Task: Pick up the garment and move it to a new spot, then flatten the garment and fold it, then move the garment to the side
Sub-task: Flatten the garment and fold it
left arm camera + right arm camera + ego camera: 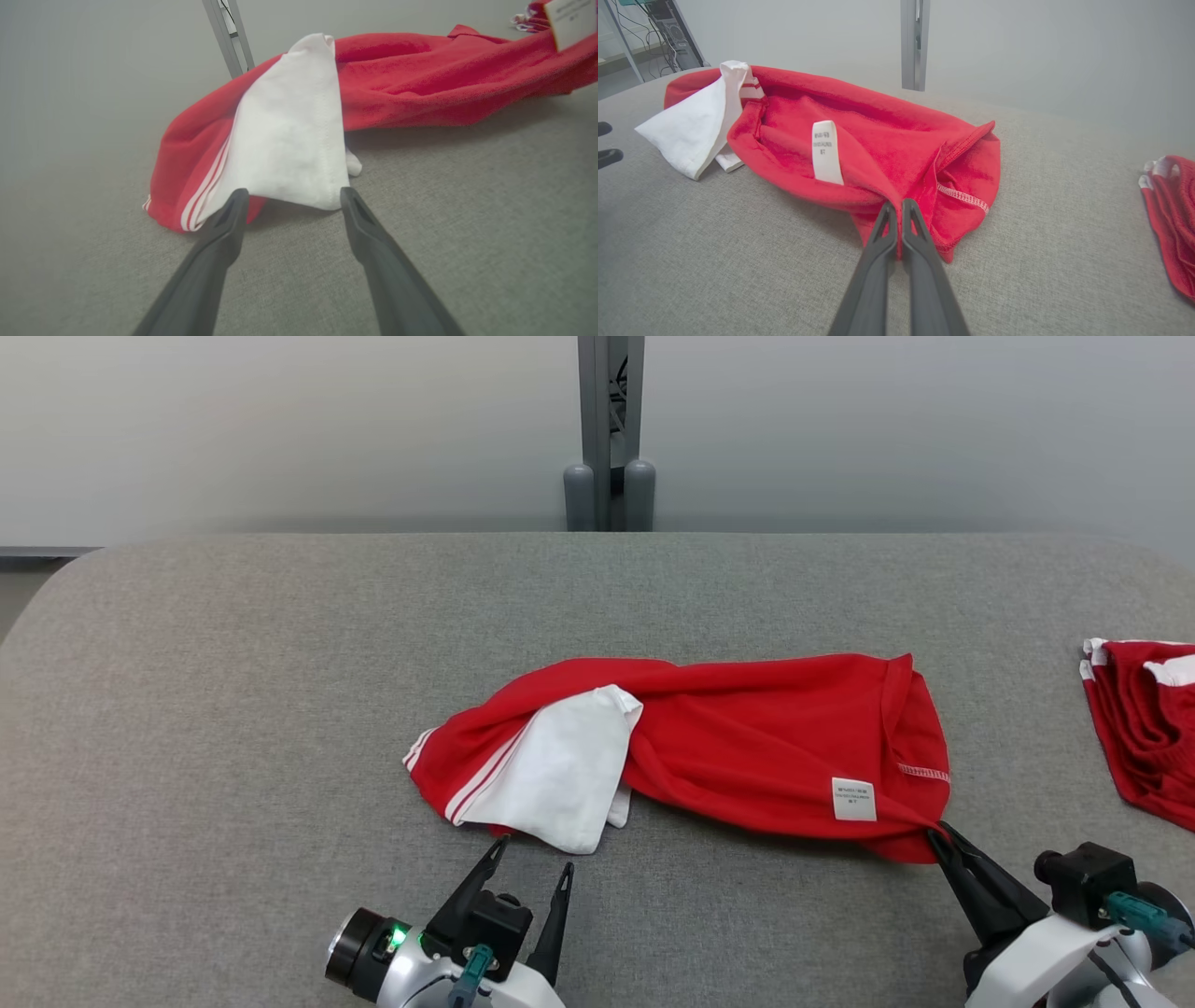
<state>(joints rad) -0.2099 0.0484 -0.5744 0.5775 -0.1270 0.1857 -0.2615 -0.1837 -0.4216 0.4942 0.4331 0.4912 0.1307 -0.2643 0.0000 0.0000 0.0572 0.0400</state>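
Red with a white flap, the garment (747,737) lies crumpled in the middle of the grey table (280,663). The right hand (937,833) is pinched tight on its near right corner. The left hand (536,854) gapes wide, with its tips just beside the white flap. A second red cloth (1144,728) lies far right.

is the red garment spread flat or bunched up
Bunched up: the red garment lies twisted in folds, its white panel flopped over it.

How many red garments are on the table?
2. One garment lies mid-table, a corner pinched by the right gripper; a second garment sits far right, partly cut off.
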